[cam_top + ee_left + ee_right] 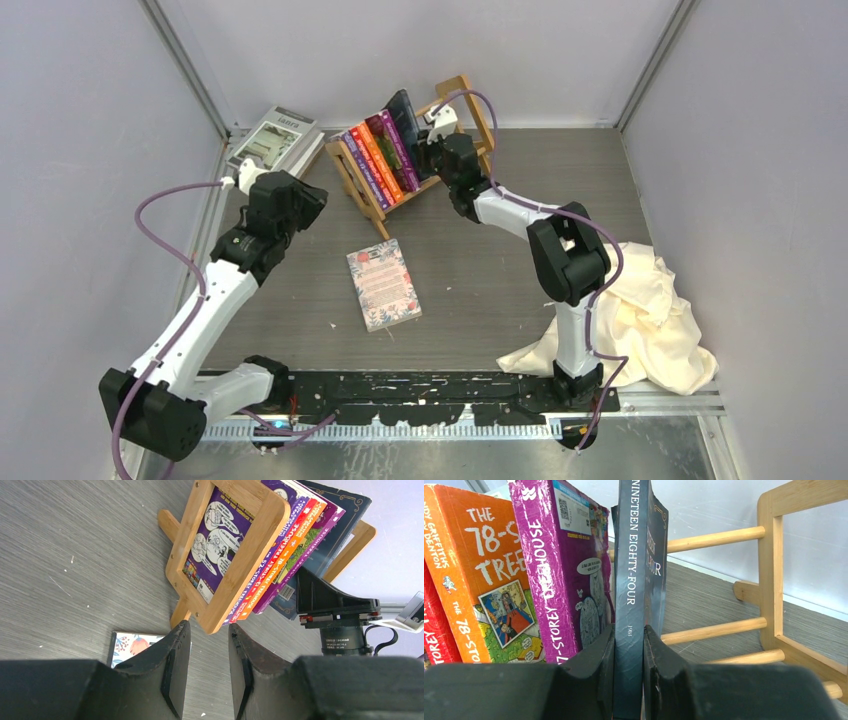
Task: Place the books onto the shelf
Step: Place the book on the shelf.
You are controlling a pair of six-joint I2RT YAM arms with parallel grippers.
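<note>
At lower centre of right wrist view, right gripper [628,645] clamping Nineteen Eighty-Four [630,555]; should be seating it flush against purple paperback [556,565]; left gripper [210,645] hanging empty, jaws apart.

Spine of dark blue book [628,580], pinched between my right fingers [594,675], read "NINETEEN EIGHTY-FOUR". Purple book [554,555], just left of those fingers, had "-STOREY" and "HOUSE" on its spine. Orange book [479,580], further left, showed "THE 78-S", "TREE", "GRIFFITHS", "DENTON". Beyond my left fingers [172,670], shelved spines [272,560] read "TREEHOUSE". Other print was too small to read.
</note>
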